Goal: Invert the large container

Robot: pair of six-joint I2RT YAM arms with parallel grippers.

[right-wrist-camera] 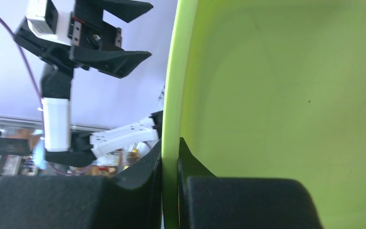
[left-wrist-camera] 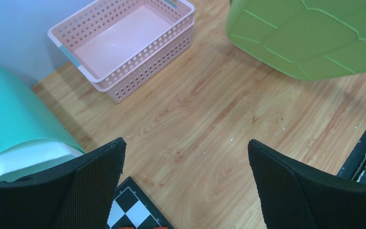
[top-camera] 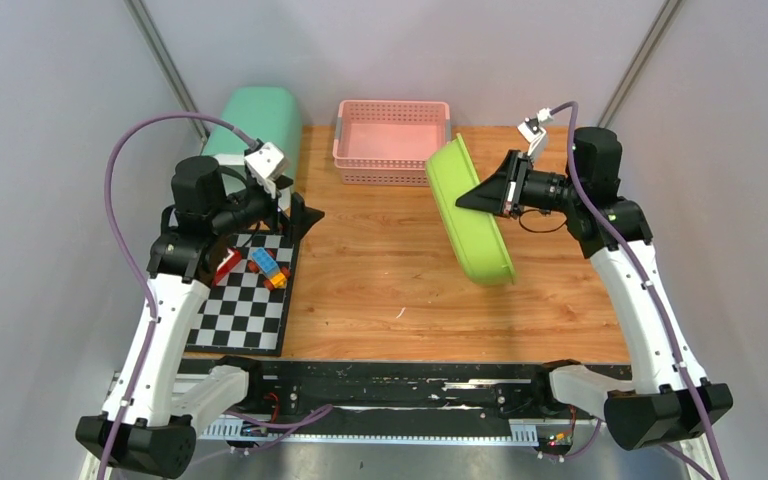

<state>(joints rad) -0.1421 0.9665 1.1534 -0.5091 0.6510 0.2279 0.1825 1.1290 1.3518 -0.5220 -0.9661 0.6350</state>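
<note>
Right gripper [right-wrist-camera: 170,143] is clamped on the rim of the green container [top-camera: 480,240], one finger inside, one outside. The container is up on edge over the right half of the table [top-camera: 380,290], just in front of the pink basket [top-camera: 385,168], with its opening facing the right arm and its ribbed underside facing left. Can't tell if the low end touches the wood. Left gripper [left-wrist-camera: 186,148] has its fingers wide apart and holds nothing, above the checkered mat [top-camera: 245,310] with toy bricks [top-camera: 268,265]. A teal bin [top-camera: 260,120] sits far left.
</note>
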